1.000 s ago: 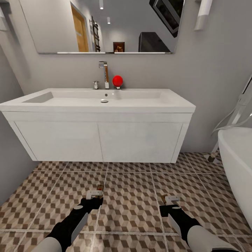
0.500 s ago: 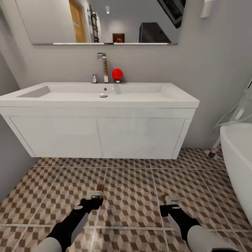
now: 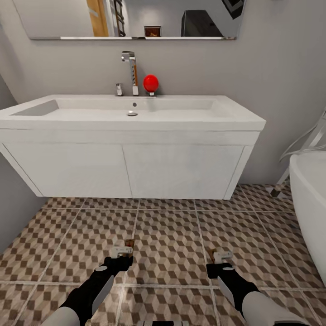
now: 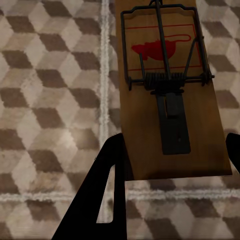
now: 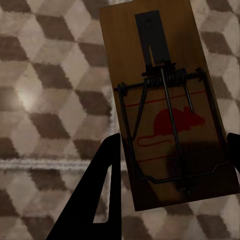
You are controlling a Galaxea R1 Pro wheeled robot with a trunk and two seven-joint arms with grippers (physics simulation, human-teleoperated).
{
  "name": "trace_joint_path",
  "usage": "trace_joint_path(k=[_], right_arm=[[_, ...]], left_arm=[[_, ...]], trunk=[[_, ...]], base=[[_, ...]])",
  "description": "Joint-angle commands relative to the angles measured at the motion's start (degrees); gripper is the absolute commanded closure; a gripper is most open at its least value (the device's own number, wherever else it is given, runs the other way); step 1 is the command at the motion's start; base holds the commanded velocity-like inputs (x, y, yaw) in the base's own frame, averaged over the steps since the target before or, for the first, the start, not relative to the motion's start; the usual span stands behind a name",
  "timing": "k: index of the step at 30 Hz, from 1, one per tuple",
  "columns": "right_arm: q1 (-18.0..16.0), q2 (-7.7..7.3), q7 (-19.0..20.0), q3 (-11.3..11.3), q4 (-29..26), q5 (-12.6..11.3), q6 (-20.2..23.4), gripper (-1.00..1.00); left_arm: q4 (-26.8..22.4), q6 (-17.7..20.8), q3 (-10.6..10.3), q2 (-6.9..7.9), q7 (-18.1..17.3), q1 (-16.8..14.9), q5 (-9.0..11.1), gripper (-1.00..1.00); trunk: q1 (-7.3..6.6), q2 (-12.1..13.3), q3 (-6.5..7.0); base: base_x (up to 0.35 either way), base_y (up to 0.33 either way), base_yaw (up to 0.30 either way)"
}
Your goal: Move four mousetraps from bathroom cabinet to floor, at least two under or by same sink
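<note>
The white sink [image 3: 131, 118] on its box vanity hangs on the wall straight ahead, chrome tap [image 3: 131, 68] at its back. Patterned bathroom floor [image 3: 167, 235] spreads below it. My left gripper [image 3: 123, 251] hovers well above the tiles, shut on a brown mousetrap [image 3: 129, 245]. The left wrist view shows that mousetrap [image 4: 167, 95] between dark fingers [image 4: 107, 167], red mouse print up. My right gripper [image 3: 219, 257] is level with it and shut on a second mousetrap [image 3: 211, 255], which the right wrist view shows as a board [image 5: 165, 110] above the tiles. The cabinet is out of view.
A white bathtub [image 3: 312, 199] with a chrome hose stands at the right, close to my right arm. A red ball-shaped object [image 3: 151, 83] sits by the tap. A mirror [image 3: 131, 18] hangs above, and a grey wall closes the left side.
The whole head view has shifted: the sink and mirror now sit higher in the picture and look closer. Both grippers keep their hold and their place in the view.
</note>
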Motion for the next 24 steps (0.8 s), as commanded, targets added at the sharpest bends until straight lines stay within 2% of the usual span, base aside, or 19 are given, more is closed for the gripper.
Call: trace_joint_path(k=[1,16,24], right_arm=[[0.00,0.02,-0.17,0.02,-0.13,0.31,0.28,1.00],[0.00,0.03,-0.43,-0.07,-0.59,0.31,-1.41,1.00],[0.00,0.03,-0.48,-0.02,-0.72,0.31,-1.44,1.00]], left_arm=[[-0.12,0.25,-0.41,0.07,0.61,-0.02,0.47,1.00],[-0.21,0.25,-0.42,0.06,0.63,-0.02,0.44,1.00],[-0.45,0.25,-0.41,0.11,0.49,-0.02,0.49,1.00]], trunk=[[0.01,-0.04,-0.27],[0.40,-0.24,-3.60],[0.40,-0.24,-3.60]], base=[[0.000,0.000,0.000],[0.000,0.000,0.000],[0.000,0.000,0.000]])
